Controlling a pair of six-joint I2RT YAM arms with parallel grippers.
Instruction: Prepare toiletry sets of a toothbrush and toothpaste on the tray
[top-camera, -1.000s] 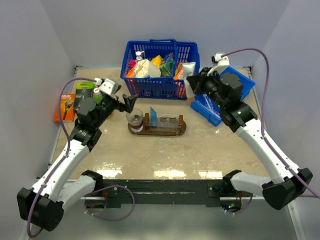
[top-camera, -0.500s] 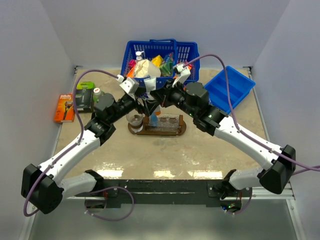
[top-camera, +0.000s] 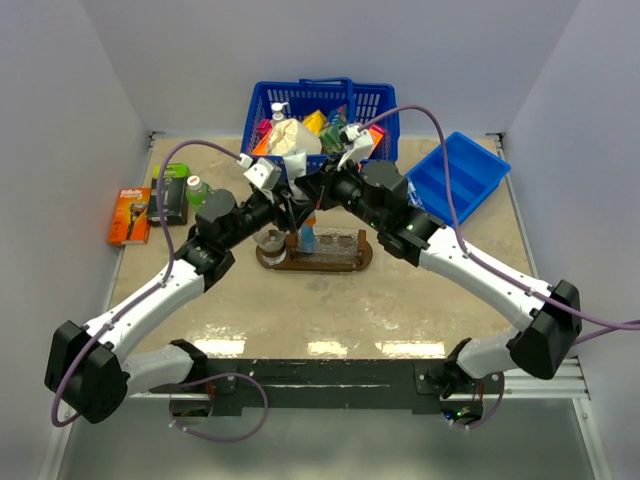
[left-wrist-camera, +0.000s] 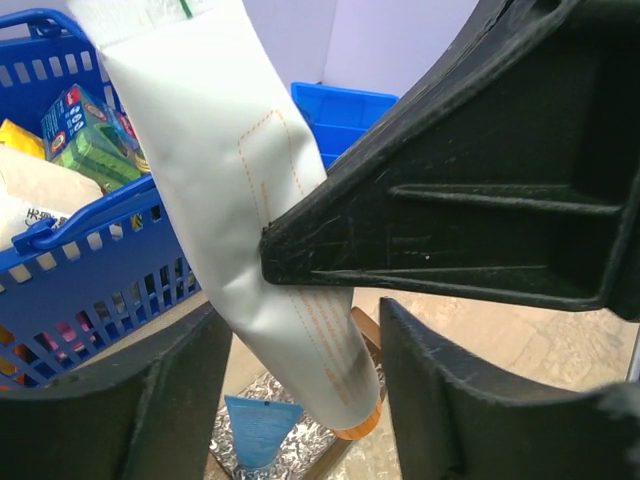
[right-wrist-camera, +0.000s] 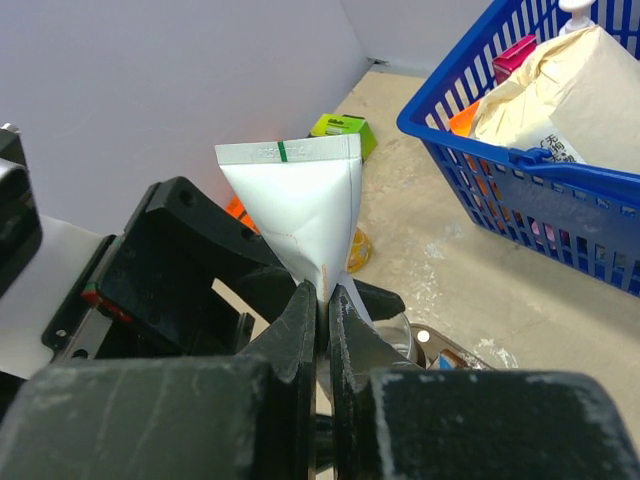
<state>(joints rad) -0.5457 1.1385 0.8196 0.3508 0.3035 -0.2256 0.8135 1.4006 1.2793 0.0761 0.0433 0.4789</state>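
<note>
My right gripper (right-wrist-camera: 323, 300) is shut on the flat middle of a whitish toothpaste tube (right-wrist-camera: 300, 200) with an orange cap (left-wrist-camera: 360, 425), holding it cap down above the brown oval tray (top-camera: 362, 262). My left gripper (left-wrist-camera: 305, 400) is open, with one finger on each side of the tube's lower end (left-wrist-camera: 240, 200) and gaps showing on both sides. In the top view both grippers meet at the tube (top-camera: 298, 168) above the tray's left half. A flat blue wedge tube (left-wrist-camera: 258, 425) stands in the tray, right of a glass cup. No toothbrush is in view.
A blue basket (top-camera: 320, 130) full of packages stands right behind the tray. A blue rectangular bin (top-camera: 460, 180) lies at the back right. An orange razor pack (top-camera: 130, 215), a dark box (top-camera: 170, 195) and a green bottle (top-camera: 197, 190) lie at the left.
Both arms have swung in from the sides to meet above the tray. The right gripper has brought the whitish tube from the right, and the open left fingers now flank it.
</note>
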